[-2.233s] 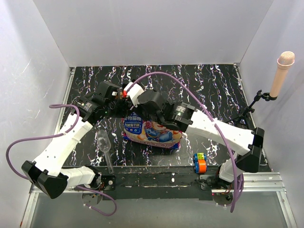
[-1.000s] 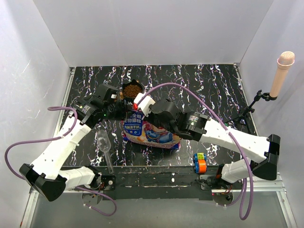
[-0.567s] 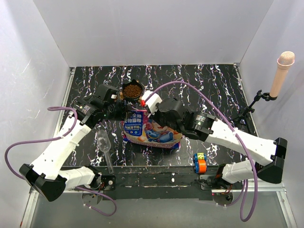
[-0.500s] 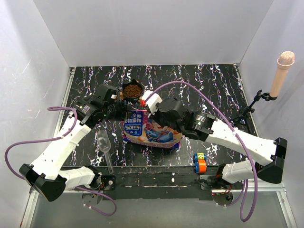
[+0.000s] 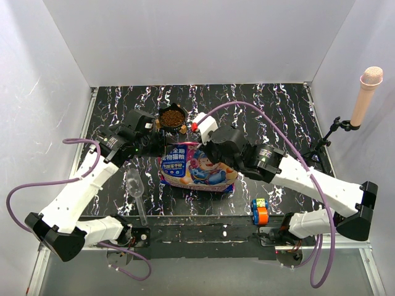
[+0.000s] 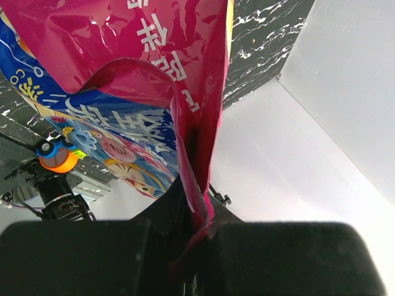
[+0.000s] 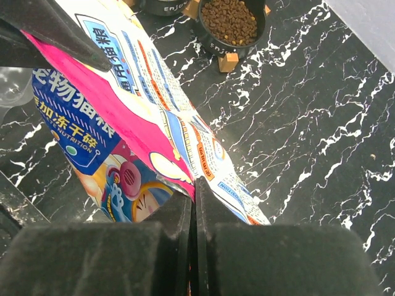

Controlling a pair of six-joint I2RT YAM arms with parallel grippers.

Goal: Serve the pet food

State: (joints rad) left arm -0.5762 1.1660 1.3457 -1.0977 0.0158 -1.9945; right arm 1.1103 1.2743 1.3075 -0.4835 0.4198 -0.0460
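Two claws on one bag, and that's the whole picture right now. Starting at the left, a clear plastic scoop (image 5: 136,184) lies on the black marbled desk (image 5: 271,117), near the front edge, touched by nothing. Just right of it the left claw (image 6: 196,231) is clamped on the magenta top edge of the pet food bag (image 5: 199,169); the wrist view shows that glossy film folded and pinched tight between the two black fingers. Behind it, toward the far side, sits a small black bowl (image 5: 173,117) on wooden feet, and there is the pet food (image 7: 230,18): dark-brown kibble heaped inside it, with the bag's top edge just on the near side of the bowl. The rim of a second dark bowl (image 7: 163,5) peeks in beside it on the right wrist view, and I can't see what's in that one. Centre desk, the bag shows its blue cartoon face to the overhead camera, stretched between the arms. The right claw (image 7: 194,209) is pressed together partway along the bag's top edge, film caught flat between its fingers. Further right, near the front edge, colourful toy blocks (image 5: 259,211) sit well apart from the bag. Far right, a pink microphone (image 5: 365,92) stands on a thin black stand.
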